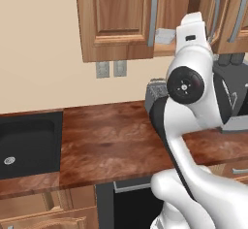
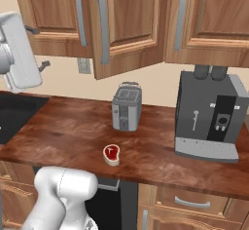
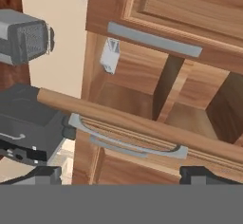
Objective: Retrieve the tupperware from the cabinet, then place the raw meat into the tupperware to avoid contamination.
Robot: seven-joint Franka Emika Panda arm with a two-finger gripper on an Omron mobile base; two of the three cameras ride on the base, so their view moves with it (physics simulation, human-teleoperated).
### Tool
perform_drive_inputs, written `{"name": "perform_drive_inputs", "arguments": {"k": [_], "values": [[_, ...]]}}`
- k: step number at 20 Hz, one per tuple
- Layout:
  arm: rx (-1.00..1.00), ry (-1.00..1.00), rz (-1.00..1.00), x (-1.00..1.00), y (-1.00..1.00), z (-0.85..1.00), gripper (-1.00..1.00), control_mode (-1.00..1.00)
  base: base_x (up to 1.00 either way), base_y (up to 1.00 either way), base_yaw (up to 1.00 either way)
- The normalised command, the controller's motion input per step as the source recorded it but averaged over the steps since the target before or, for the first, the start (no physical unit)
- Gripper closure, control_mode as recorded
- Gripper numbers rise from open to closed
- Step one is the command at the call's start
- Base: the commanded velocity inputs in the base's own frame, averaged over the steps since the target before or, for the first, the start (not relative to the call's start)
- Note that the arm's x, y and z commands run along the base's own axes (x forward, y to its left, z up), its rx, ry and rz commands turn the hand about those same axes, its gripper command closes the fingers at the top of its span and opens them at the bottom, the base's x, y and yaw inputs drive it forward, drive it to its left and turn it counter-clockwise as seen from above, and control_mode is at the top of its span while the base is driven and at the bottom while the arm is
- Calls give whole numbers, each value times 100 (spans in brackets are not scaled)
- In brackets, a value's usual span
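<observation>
Up at cabinet height, the tool point(image 3: 121, 175) stands with its fingers spread wide and nothing between them; its two dark fingertips point(image 3: 45, 174) rise at the bottom of the hand view, well apart from each other. That view is rolled, so the cabinet point(image 3: 156, 99) lies sideways in it: an open door edge with a grey bar handle point(image 3: 128, 140) crosses just ahead of the fingertips, and behind it the wooden shelf point(image 3: 128, 104) and a dark divider show. The tupperware point(image 3: 110, 55), pale grey-white, sits on that shelf deeper inside the cabinet, apart from the tool.

From the left base view the white arm point(image 1: 193, 68) reaches up in front of the open cabinet, and the tupperware point(image 1: 164, 35) shows on the shelf just to the left of the arm's upper link, beside a door's bar handle.

Lower down, the raw meat point(image 2: 111, 154) lies flat on the brown wooden desk point(image 2: 68, 131), near its front edge, red with a pale rim. Behind it, a little apart, stands the silver-grey toaster point(image 2: 127, 107). Well to the right of both stands a dark grey coffee machine point(image 2: 209, 117) against the wall. A black sink point(image 1: 26, 145) is sunk into the desk at the far left. Two grey wall sockets point(image 1: 110, 69) sit on the cream wall under the cabinet.
</observation>
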Motion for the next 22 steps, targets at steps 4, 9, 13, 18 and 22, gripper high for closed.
{"name": "perform_drive_inputs", "arguments": {"k": [4,9,13,18,22], "values": [[0,0,-8,32,-5,-8,-100,-100,0,0,0],[0,-2,-6,24,-4,-4,-100,-100,0,0,0],[2,-4,-3,20,-7,-1,-100,-100,0,0,0],[4,-6,0,15,-10,0,-100,-100,0,0,0],[6,-8,0,9,-11,0,-100,-100,0,0,0]]}}
